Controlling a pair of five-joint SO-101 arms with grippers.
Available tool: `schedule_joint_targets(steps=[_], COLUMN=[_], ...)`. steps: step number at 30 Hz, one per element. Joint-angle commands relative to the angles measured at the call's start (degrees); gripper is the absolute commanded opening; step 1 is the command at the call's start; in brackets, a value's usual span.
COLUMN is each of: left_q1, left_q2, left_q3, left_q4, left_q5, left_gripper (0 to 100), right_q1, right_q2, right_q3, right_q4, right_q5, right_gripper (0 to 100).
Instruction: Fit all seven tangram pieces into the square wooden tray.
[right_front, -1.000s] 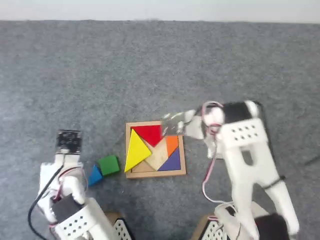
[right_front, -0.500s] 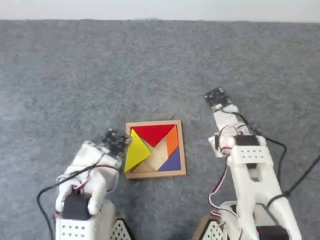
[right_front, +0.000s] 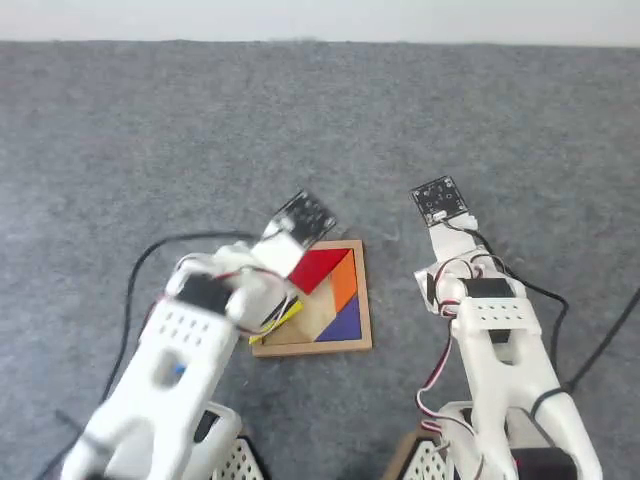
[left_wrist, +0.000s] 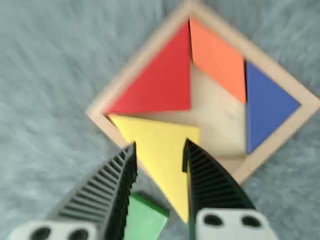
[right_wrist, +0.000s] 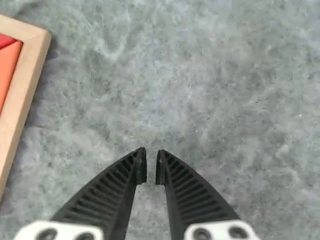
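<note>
Roughly centred, the wooden tray sits near the bench's front edge.
Left claw, partly open, hovers over the yellow triangle, which seems to overhang the tray's left rim; right claw, clenched, hangs just right of it.

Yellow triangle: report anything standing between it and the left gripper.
Nothing visible does. In the left wrist view the left gripper is open right at the yellow triangle, one finger on either side of it. The green piece lies outside the wooden tray, near the triangle's tip, not in the way.
</note>
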Motion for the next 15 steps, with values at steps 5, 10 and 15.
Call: schedule_joint_targets(steps=[5,10,15], left_q1=[-2.9,-4.2,-3.7], left_q2=[17.3,17.7,17.9], left_q3=[-5.6,-5.6,-5.2], left_q4=[-6.4,-8.3,-6.6], left_q5=[6.5,10.5,20.2], left_gripper=[9,5,5], right_q1=[0.0,0.0,0.0], right_q2=[-0.3,-0.3,-0.3], right_q3=[-0.3,-0.2,-0.2], right_q4=[-1.0,-1.0,-1.0], right_q5=[-0.3,-0.3,-0.3], right_gripper=[4.3,4.3,4.3])
